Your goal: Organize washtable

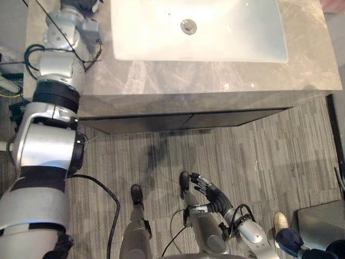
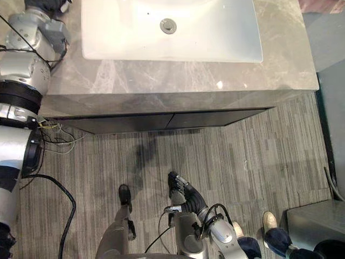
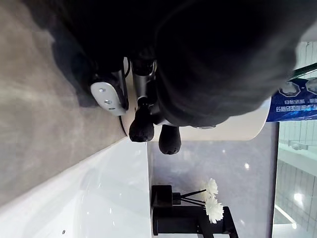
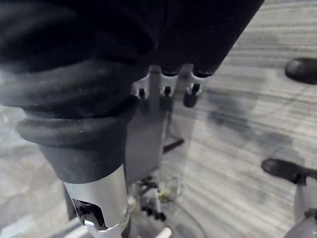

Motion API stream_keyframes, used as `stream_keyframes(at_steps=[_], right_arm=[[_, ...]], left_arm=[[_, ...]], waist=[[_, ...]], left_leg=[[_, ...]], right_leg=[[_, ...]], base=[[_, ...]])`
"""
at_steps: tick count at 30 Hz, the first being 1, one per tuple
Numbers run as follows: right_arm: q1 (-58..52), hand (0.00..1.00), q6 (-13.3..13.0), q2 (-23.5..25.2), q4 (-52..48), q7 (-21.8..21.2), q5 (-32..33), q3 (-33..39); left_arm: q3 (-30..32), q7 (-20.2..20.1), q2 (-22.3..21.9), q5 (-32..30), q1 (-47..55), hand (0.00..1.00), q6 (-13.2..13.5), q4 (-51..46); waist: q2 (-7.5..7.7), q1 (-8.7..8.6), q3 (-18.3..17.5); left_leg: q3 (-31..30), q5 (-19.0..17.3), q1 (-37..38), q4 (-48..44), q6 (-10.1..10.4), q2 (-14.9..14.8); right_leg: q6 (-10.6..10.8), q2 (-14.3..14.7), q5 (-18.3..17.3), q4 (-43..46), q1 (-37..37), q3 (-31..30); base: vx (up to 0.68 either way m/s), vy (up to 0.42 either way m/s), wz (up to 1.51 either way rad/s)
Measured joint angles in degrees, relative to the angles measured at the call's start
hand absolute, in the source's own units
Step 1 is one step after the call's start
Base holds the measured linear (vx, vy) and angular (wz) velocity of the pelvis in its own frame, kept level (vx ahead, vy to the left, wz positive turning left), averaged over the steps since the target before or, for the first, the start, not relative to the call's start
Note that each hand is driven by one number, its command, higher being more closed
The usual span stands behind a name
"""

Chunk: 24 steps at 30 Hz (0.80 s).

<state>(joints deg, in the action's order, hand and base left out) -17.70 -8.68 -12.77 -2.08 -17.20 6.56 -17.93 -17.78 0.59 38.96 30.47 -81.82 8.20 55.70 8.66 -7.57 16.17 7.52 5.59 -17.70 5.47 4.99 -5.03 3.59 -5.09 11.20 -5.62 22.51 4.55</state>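
Note:
The grey marble washtable (image 1: 215, 75) holds a white sink (image 1: 151, 32) with a metal drain (image 1: 188, 26). My left arm reaches over the table's far left corner, and my left hand (image 3: 143, 124) hovers over the counter beside the sink's rim. Just past it lies a white rounded container (image 3: 233, 126) with a blue label; whether the hand touches it is hidden. A black faucet (image 3: 183, 223) with white flowers (image 3: 210, 198) beside it stands further along. My right hand (image 1: 205, 189) hangs low over the floor, open and holding nothing.
Dark cabinet drawers (image 1: 183, 121) run under the counter's front edge. A person's shoe (image 1: 280, 221) and a grey box (image 1: 318, 221) sit on the striped floor at the lower right.

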Motion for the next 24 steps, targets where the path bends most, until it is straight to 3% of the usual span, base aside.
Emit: stream_keyframes(at_steps=[5, 15, 21, 24], right_arm=[[0.4, 0.0, -0.4, 0.0, -1.7, 0.0, 0.1, -0.6], [0.5, 0.0, -1.5, 0.0, -2.0, 1.3, 0.9, -0.4], [0.6, 0.0, -2.0, -0.1, -3.9, 2.2, 1.9, 0.1], [0.6, 0.0, -2.0, -0.1, -3.9, 2.1, 1.9, 0.0]], left_arm=[[-0.9, 0.9, 1.8, 0.7, -4.7, 1.0, 0.8, 1.2], [-2.9, 2.3, 2.9, 3.8, -11.5, 1.0, 1.2, 4.9], [-2.4, 2.9, 4.7, 5.0, -11.4, 1.0, 1.4, 4.9], [1.2, 3.3, 4.8, 4.9, -7.7, 1.0, 1.7, 0.6]], waist=[[0.68, -1.04, 1.6], [1.1, -1.17, 3.4], [1.07, -1.15, 3.6], [1.07, -1.13, 3.6]], left_leg=[[-0.4, 0.2, -1.4, 0.0, 0.1, 0.0], [0.5, 0.2, -2.6, 0.0, 0.1, -0.8], [1.3, 0.1, -2.6, 0.0, 0.3, -0.9], [1.9, 0.3, -2.0, 0.0, 0.2, -0.8]], right_leg=[[0.0, 0.1, 0.2, 0.0, 1.2, 0.0], [1.4, 0.8, 2.8, 0.0, 3.1, -1.6], [1.4, 0.9, 2.8, 0.0, 3.7, -2.8], [1.4, 1.0, 2.8, 0.0, 3.4, -2.8]], base=[[0.0, 0.006, 0.02], [0.0, 0.015, -0.06], [-0.02, 0.011, -0.09], [0.0, 0.008, -0.1]])
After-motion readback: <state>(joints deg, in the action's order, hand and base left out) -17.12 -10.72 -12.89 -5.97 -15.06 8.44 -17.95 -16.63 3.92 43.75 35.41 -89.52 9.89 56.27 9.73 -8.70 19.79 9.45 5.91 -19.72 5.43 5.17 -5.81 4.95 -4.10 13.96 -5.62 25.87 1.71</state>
